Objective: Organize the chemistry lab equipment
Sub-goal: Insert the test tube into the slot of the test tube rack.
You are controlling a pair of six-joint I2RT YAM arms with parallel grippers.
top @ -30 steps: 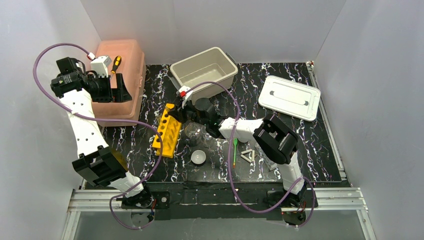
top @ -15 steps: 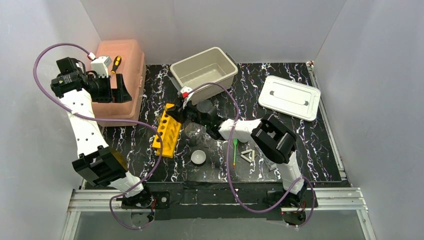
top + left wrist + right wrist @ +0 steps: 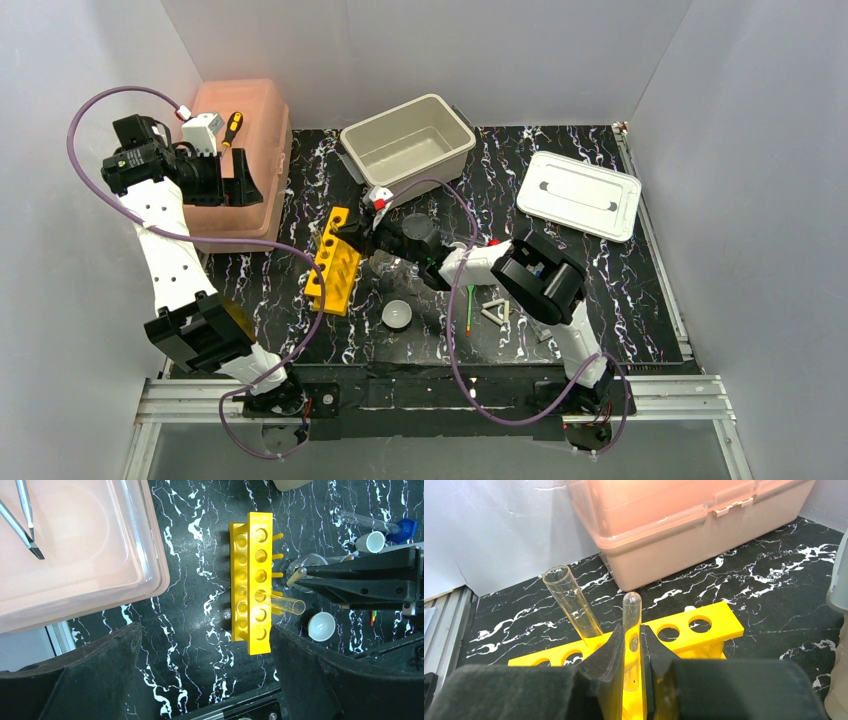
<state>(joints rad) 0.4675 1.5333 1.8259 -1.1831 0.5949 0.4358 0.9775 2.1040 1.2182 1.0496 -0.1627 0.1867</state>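
The yellow tube rack (image 3: 335,262) lies left of centre on the black marble table. One glass tube (image 3: 574,607) leans in a rack hole. My right gripper (image 3: 355,237) is shut on a second glass tube (image 3: 631,625), holding it rounded end up just over the rack (image 3: 694,630). The flask (image 3: 390,265) sits beside the rack under the right wrist. The white bowl (image 3: 397,314), green spoon (image 3: 469,303) and white triangle (image 3: 496,311) lie nearer the front. The squeeze bottle is mostly hidden by the right arm. My left gripper (image 3: 240,183) is open and empty, high beside the pink box.
The pink box (image 3: 240,160) stands at the back left with a screwdriver (image 3: 231,128) on it. A beige tub (image 3: 408,142) is at the back centre and its lid (image 3: 580,195) at the back right. A measuring cylinder with a blue base lies past the flask.
My right gripper has shifted a little toward the front along the rack with the tube still held. The left arm has not moved.
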